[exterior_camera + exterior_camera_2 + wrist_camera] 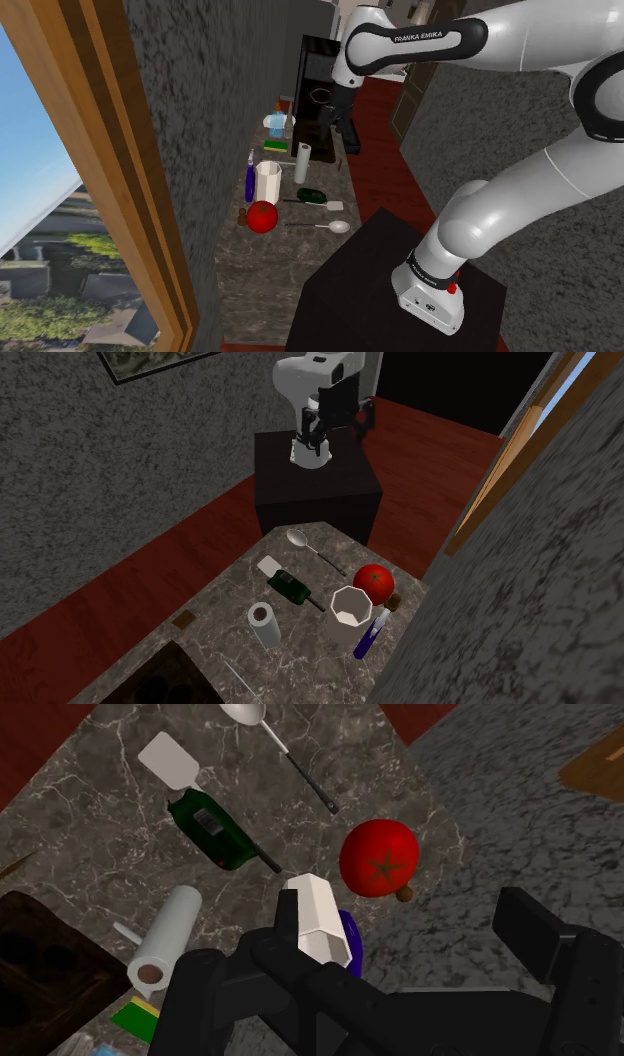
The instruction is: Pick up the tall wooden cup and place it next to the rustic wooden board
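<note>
White cup (324, 919) well below parted jaws

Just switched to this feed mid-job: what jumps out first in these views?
The bright red tomato catches the eye first, on the dark marbled counter, close beside the tall white faceted cup. A dark green bottle lies on its side nearby, and the black gripper hangs open above them.

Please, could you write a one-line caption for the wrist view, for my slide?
Open jaws hover over a marbled counter: tall white cup, red tomato, green bottle, paper roll, spatula, spoon.
</note>
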`<action>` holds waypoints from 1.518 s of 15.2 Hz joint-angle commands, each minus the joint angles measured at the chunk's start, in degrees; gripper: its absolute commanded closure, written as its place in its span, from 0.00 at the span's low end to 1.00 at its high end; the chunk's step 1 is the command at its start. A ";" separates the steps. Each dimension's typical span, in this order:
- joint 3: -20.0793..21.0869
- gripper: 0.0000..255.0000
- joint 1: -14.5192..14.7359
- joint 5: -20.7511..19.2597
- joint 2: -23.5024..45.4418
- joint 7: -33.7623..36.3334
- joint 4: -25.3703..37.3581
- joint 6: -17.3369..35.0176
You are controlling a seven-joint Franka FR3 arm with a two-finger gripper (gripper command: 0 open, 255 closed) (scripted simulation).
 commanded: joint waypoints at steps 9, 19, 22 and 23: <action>-0.51 0.00 -0.07 -0.48 20.63 -2.65 7.24 12.73; -0.70 0.00 -0.56 -0.84 42.64 -4.63 22.08 19.22; -0.71 0.00 -0.78 -1.03 49.43 -5.03 28.09 19.81; -0.71 0.00 -0.85 -1.10 51.73 -5.15 30.27 19.87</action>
